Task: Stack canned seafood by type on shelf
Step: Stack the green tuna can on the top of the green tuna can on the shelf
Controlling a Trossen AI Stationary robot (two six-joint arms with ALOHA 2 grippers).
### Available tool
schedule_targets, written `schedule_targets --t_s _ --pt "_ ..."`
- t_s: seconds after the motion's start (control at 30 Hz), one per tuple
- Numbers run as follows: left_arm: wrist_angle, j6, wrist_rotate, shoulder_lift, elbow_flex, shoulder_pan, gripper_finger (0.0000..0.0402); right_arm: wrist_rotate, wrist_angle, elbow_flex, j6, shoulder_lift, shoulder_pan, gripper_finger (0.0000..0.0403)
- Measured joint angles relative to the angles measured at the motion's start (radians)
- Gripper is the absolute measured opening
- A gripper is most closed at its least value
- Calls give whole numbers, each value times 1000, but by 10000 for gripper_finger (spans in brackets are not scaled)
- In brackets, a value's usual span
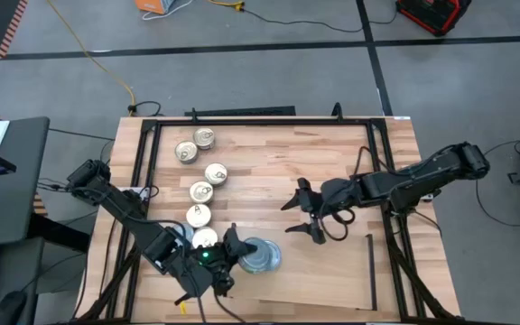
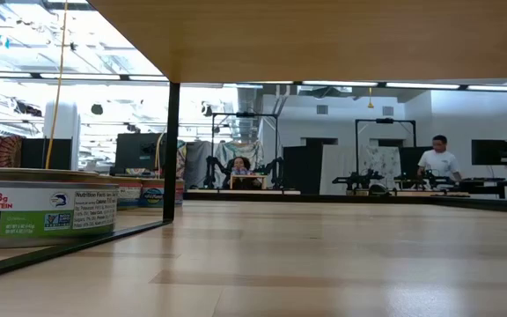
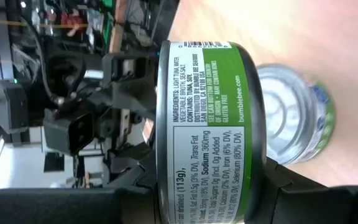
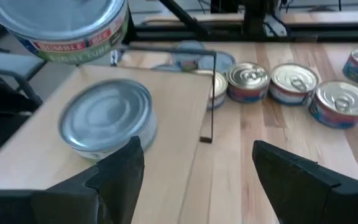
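Gripping: left gripper [image 3: 207, 186] clamps a green-labelled tin [image 3: 207, 118] by its flat ends, fingers [image 3: 291, 186] pinched on the lid and base.
Next out: a silvery tin [image 1: 260, 256] rests on the shelf [image 1: 332, 293], at 6 o'clock on the table.
Handling: rigid, fairly dense, slick metal; judged safest held across the flat ends, kept level.
Farther: gold-lidded tins [image 1: 202, 191] line toward 10 o'clock.
Right gripper [image 1: 307, 217]: spread wide, empty, near centre.

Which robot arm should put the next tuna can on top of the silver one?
Probably the left: its pincer grips a tuna can beside the silver-lidded tin. The right pincer is open and empty.
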Motion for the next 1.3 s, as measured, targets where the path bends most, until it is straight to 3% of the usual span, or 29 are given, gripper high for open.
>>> schedule_targets --t_s 0.3,0.5,1.03,1.3 --pt "54 52 236 1 -9 6 132 98 -14 0 -14 -15 -5 322" --pt "50 138 256 1 -9 48 132 111 -14 0 -15 -15 -11 322" --pt "-8 75 429 8 -9 141 164 112 -15 0 -19 -15 -11 322" --pt "14 73 419 49 -9 148 165 112 -13 0 -18 -15 -11 322"
